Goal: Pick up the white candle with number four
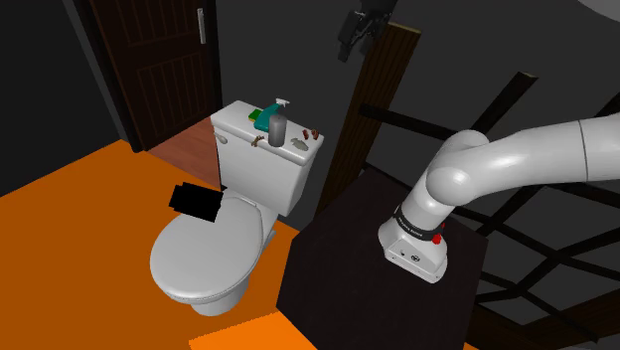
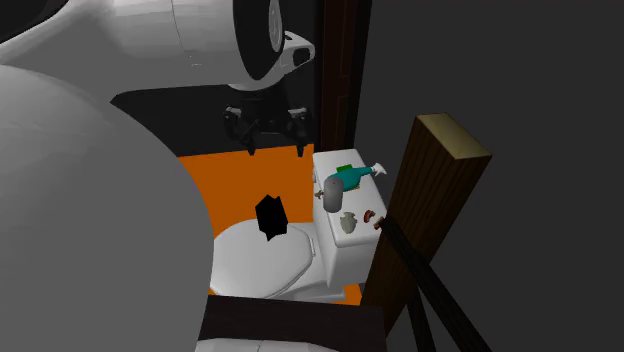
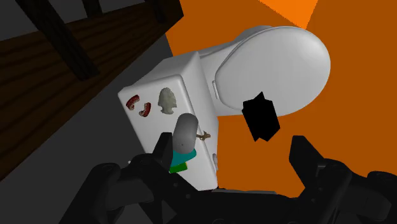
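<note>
A small pale, flat stone arrowhead lies on the white toilet tank lid [image 3: 153,137]. It sits beside a grey cylinder [image 3: 186,129]. The same arrowhead [image 1: 299,146] rests near the lid's right end in the shoulder view, and the arrowhead [image 2: 347,222] is also at the lid's near end in the second exterior view. My black gripper [image 3: 234,159] hangs well above the tank, open, with nothing between its fingers. The gripper [image 1: 358,32] sits high in the shoulder view. In the second exterior view the gripper [image 2: 274,148] hovers behind the toilet.
On the lid also stand a teal spray bottle [image 1: 270,111], a green item [image 2: 344,168], two small red pieces [image 3: 139,105] and a tiny brown piece [image 3: 203,135]. A black shape [image 1: 194,202] lies on the toilet seat [image 1: 199,259]. A dark wooden post [image 2: 420,210] rises beside the tank. The floor [image 1: 70,229] is orange.
</note>
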